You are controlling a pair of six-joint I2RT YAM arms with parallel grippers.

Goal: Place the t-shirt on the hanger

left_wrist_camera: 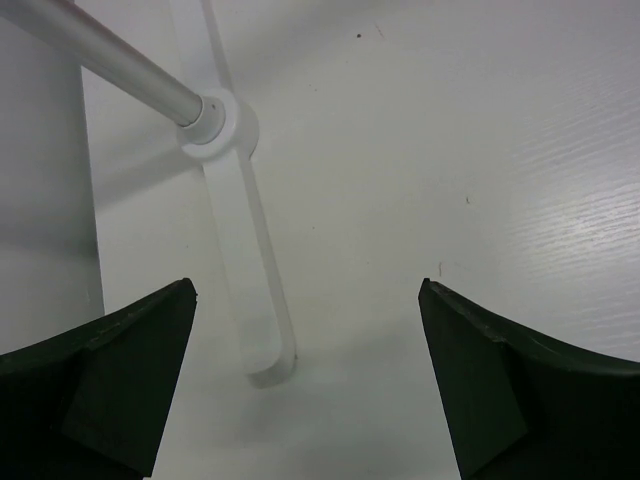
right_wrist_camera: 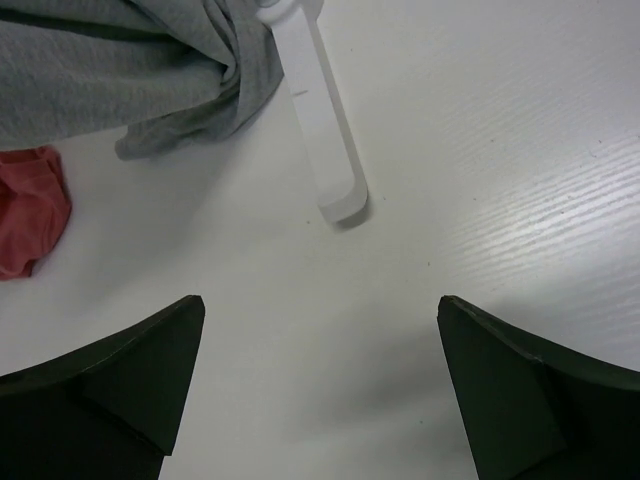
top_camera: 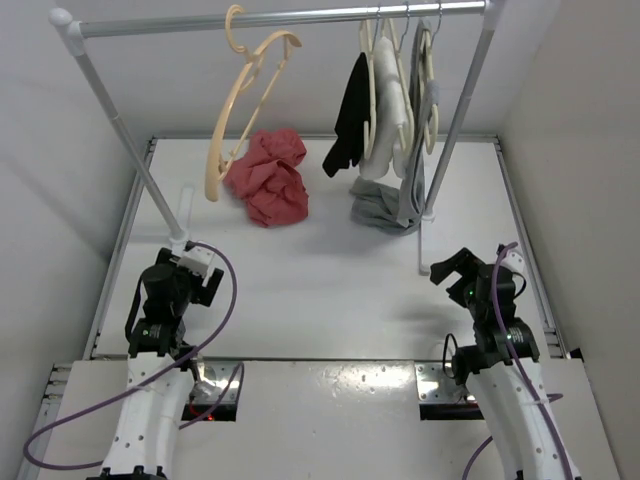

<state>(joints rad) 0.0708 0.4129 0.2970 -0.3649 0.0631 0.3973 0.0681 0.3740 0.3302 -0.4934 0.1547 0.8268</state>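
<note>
A white table [top_camera: 330, 300] holds a metal clothes rack [top_camera: 330, 14]. Toward the rail's right end hang a black garment [top_camera: 350, 115], pale hangers [top_camera: 385, 95] and a grey garment [top_camera: 385, 210], its lower end bunched on the table beside the rack's right foot [right_wrist_camera: 325, 130].

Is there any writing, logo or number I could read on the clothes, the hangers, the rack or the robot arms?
None: no text reads in any view.
The t-shirt, the hanger, the black garment, the grey garment and the rack show no print or label.
Any marking on the robot arms is too small to tell.
</note>
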